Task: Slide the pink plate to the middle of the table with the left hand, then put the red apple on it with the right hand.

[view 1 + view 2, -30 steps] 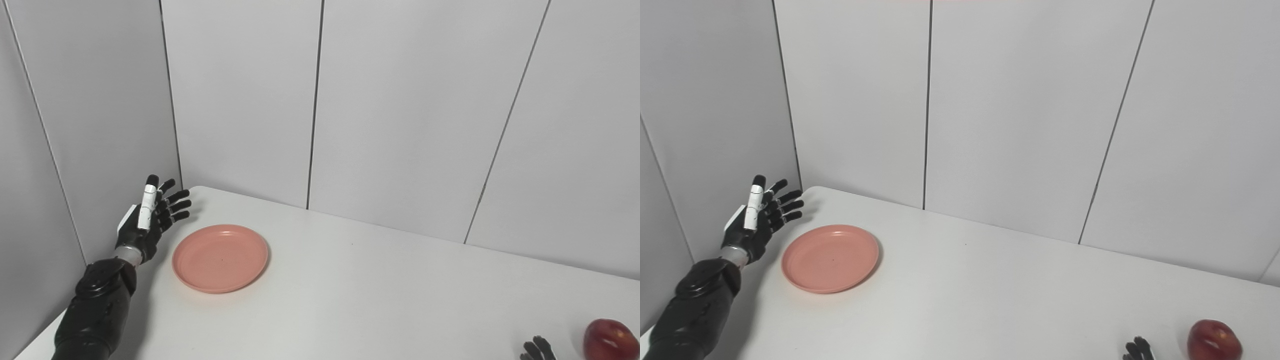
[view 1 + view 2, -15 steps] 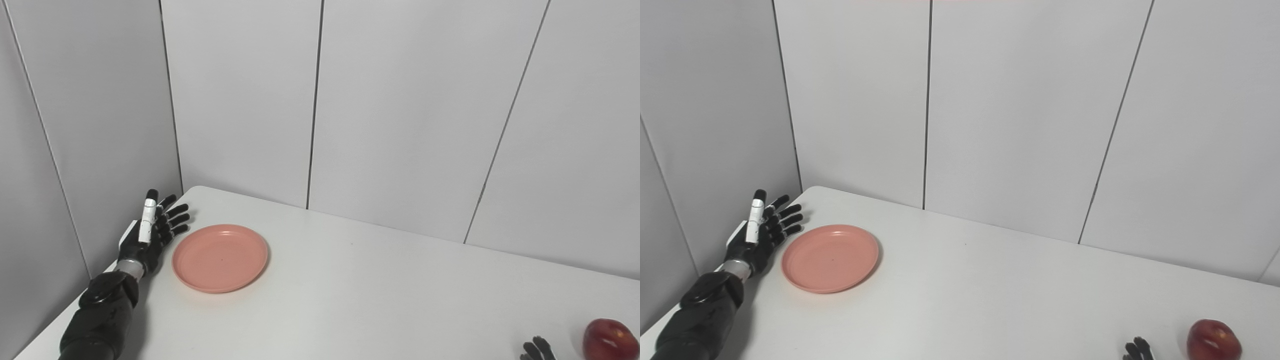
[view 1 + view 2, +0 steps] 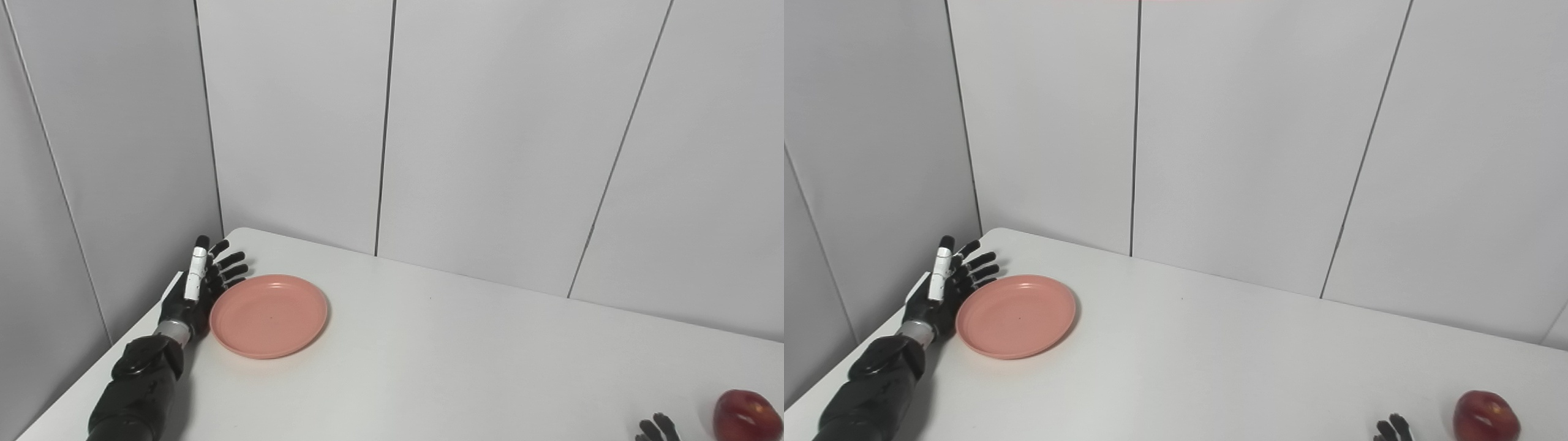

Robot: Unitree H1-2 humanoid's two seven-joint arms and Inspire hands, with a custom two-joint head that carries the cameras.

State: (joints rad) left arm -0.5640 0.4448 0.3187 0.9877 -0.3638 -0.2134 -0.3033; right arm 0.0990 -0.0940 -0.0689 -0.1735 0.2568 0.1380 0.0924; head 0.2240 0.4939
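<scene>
A pink plate lies flat near the table's far left corner. My left hand stands on edge right against the plate's left rim, palm toward it, fingers spread and open, holding nothing. A red apple sits at the bottom right, close to the front edge. Only the fingertips of my right hand show at the bottom edge, just left of the apple and apart from it; the rest of that hand is out of frame.
The white table stretches between plate and apple. Grey wall panels close the back, and a side wall stands just left of my left hand. The table's left edge runs under my left forearm.
My left hand has come down toward the table and moved right, from a gap beside the plate to its left rim. The plate, the apple and the right hand stay where they were.
</scene>
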